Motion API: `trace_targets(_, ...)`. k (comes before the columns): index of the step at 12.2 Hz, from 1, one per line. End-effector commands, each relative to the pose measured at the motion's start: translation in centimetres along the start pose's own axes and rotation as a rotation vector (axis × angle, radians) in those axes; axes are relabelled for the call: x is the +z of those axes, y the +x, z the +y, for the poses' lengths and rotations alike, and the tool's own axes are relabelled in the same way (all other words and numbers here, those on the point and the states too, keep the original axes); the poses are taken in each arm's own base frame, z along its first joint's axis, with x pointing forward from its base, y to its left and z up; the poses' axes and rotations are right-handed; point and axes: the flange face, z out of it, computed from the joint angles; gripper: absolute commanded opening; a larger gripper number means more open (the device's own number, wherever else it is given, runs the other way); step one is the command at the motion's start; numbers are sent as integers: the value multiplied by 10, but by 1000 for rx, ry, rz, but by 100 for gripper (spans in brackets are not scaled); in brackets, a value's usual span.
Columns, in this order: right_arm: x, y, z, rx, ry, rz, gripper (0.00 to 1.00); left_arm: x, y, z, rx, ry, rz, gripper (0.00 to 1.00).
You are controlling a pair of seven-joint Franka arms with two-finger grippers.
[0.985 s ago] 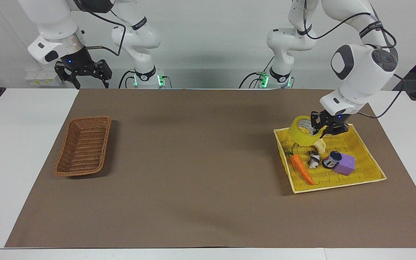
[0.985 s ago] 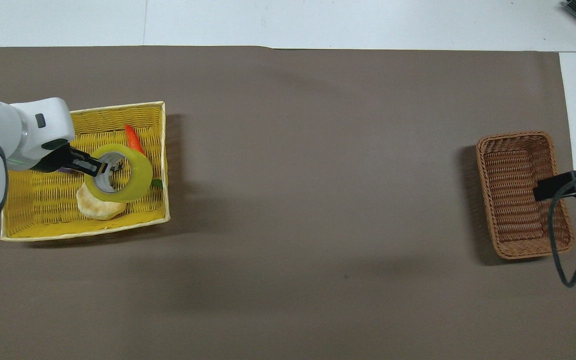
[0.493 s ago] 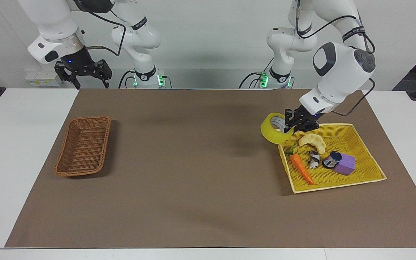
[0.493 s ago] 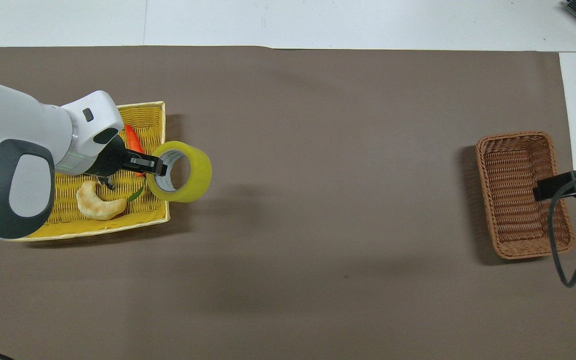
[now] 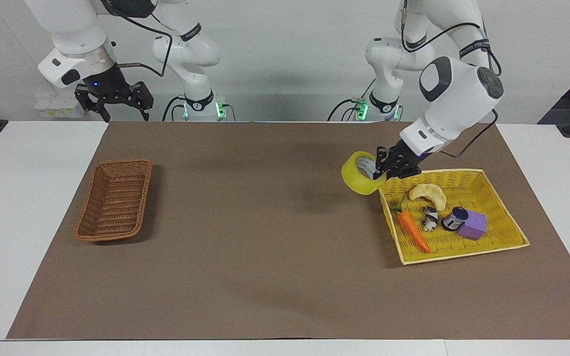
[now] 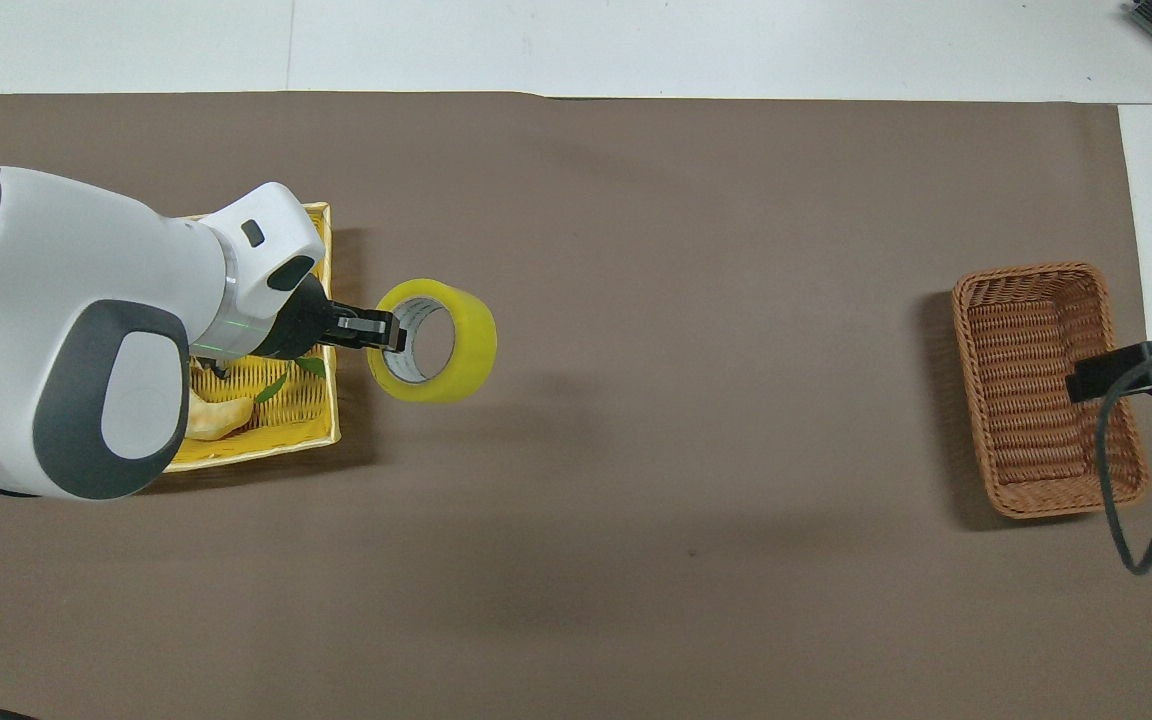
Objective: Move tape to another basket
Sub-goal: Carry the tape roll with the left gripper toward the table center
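So the white worktop [image 5: 27, 207] has a big brown paper mat [image 5: 265, 237] spread over most of it, and pretty much everything sits on that.

Toward the left arm's end there's the bright yellow rectangular woven tray [image 5: 500, 195], with a bunch of small stuff in it: a pale crescent-shaped pastry [image 5: 428, 194], an orange toy carrot with a green top [image 5: 413, 231], a purple block [image 5: 474, 225], a small dark round can with a white face [image 5: 455, 218] touching the block, and a little black-and-white thing [image 5: 430, 219] I can't identify. In the overhead view the arm covers most of the tray.

At the right arm's end sits the narrow oblong reddish-brown wicker basket [image 5: 115, 200], well apart from the tray, nothing in it.

The left end effector [image 5: 386, 167] is up in the air over the mat, just beside the tray's edge on the basket side, clenched on the wall of the wide roll of translucent yellow packing tape with a white-grey core [image 5: 360, 174]. One finger is inside the core, the other outside. The tape hangs tilted, clear of the tray, its shadow on the mat.

The right end effector [image 5: 114, 105] waits up high by its own end of the worktop, fingers spread apart, holding nothing.
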Motion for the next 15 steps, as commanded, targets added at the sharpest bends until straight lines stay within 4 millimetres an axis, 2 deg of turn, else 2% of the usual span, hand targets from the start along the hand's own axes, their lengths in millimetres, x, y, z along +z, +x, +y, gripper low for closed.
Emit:
trace_targets(1,0,-6,-3,21,13,16,100,-3,-1,18,-35,-21,47,0)
trace_targets(5,1,-6,-3,21,14,15,100,8,-3,39,-50,-36,56,0)
trace_targets(10,0,-6,-3,21,13,16,100,9,-1,43,-93,-105,78,0)
trace_targets(15,0,-6,-3,21,13,16,100,21,-3,58,-100,-147,95,0)
